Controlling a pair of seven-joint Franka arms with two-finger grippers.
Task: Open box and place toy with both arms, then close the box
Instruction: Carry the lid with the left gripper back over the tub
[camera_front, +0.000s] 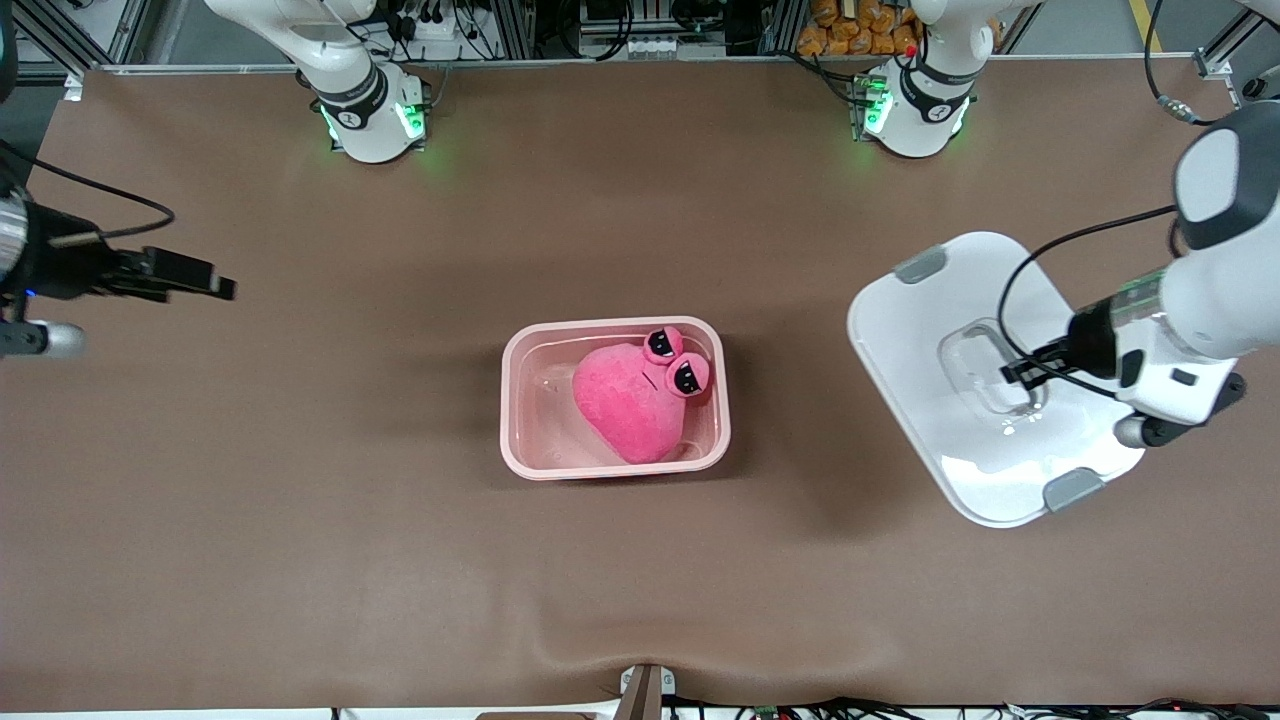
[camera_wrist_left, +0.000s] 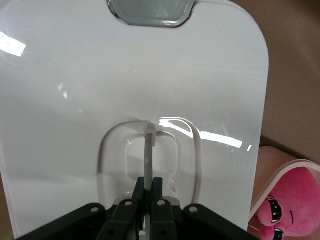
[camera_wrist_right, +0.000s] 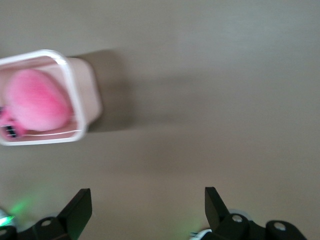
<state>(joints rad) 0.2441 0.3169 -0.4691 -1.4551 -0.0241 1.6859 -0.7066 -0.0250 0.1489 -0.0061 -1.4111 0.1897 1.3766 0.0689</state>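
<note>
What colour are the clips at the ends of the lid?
Grey clips on a white lid; the front view shows them best.

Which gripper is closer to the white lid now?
Left. The left gripper is shut on the handle of the white lid, holding it toward the left arm's end of the table. The right gripper is open over the right arm's end, away from the lid.

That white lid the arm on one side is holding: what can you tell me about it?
The lid is a flat, glossy white plastic panel with rounded corners, a grey clip at each end and a recessed handle in its middle. The left gripper is shut on that handle's thin bar and holds the lid off the box, tilted, over the table toward the left arm's end. Nothing else touches it. The box stands open, the toy inside.
</note>
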